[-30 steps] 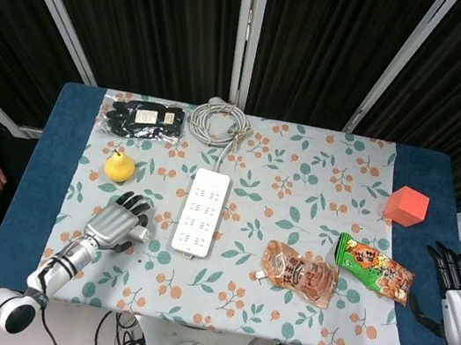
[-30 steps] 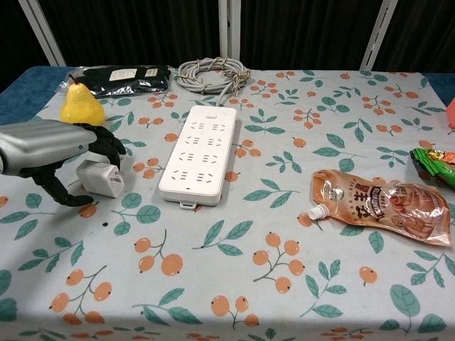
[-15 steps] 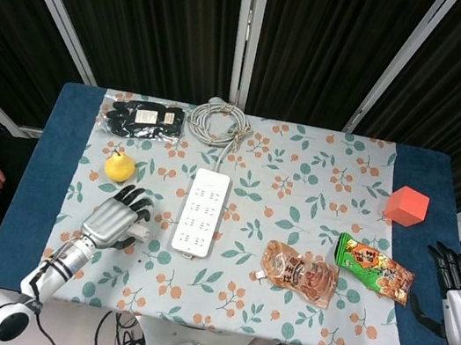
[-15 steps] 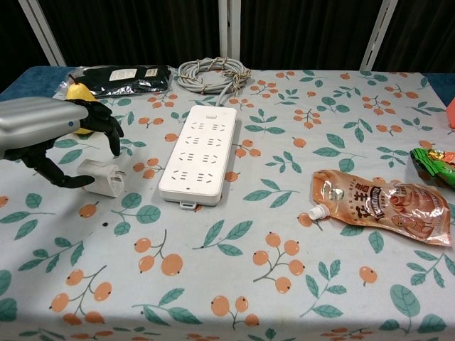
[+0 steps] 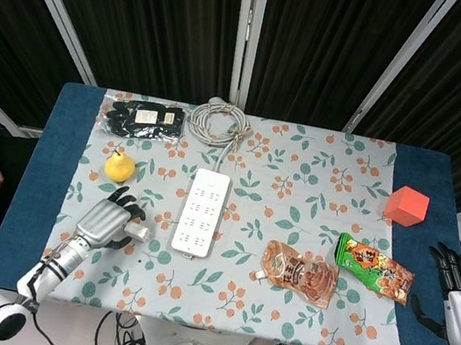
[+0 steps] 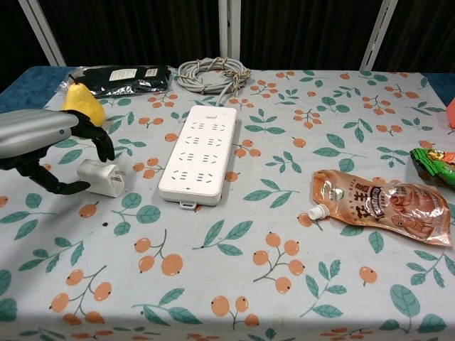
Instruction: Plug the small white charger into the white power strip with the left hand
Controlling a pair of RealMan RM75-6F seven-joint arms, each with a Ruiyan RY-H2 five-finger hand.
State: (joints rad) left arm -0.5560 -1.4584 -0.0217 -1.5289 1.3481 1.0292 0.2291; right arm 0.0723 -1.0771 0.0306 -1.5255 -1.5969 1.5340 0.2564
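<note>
Head view overhead; chest view low, nearer; both share power strip [image 5: 200, 212].

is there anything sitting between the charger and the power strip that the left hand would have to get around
Nothing visible does. The small white charger lies on the cloth just left of the white power strip, with only bare tablecloth between them. The left hand is right at the charger; the pear sits behind, off the path.

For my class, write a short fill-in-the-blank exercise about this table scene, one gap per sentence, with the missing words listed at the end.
1. The small white charger lies on the table, to the ____ of the white power strip.
2. The yellow fruit behind the left hand is a ____.
3. The power strip's coiled cable is ____ in colour.
4. The cube at the table's right edge is ____.

Missing words: left; pear; grey; red
</note>
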